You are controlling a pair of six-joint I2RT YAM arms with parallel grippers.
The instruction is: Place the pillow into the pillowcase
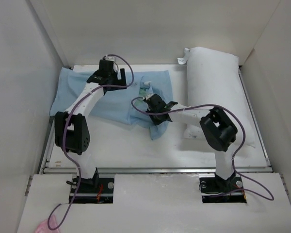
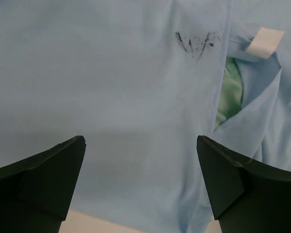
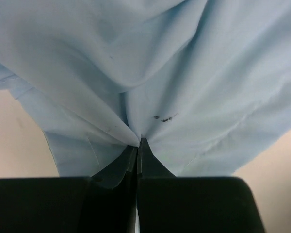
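Top external view, starting at the left: your left end effector (image 1: 106, 75) hovers over the far edge of the pillowcase (image 1: 72, 90). The left wrist view shows its jaws spread wide with nothing between them, only blue cloth below. In that view a dark scribble (image 2: 196, 43) marks the cloth. To its right a slit shows the green inner face (image 2: 230, 92) beneath a white tag (image 2: 265, 42). I judge that slit to be the mouth, on the pillowcase's right-hand side. The pillowcase lies rumpled and flat on the counter (image 1: 136, 150), its long axis running left to right.

At the pillowcase's near right corner your right end effector (image 1: 155, 114) is clamped tight on a pinch of blue cloth. The right wrist view shows the folds gathering into the closed tips. Whether it holds one layer or both, you cannot tell.

Just right of the pillowcase, with a strip of counter between, the pillow (image 1: 213, 82) lies along the right wall. Its long axis runs far to near, crosswise to the pillowcase, with one short end toward the far wall and the other toward you.

Nothing is inside yet; you have a hold on the cloth and no more. As I judge it, what is left is to open the mouth, line up the two axes, feed the pillow in and draw the cloth over its length.
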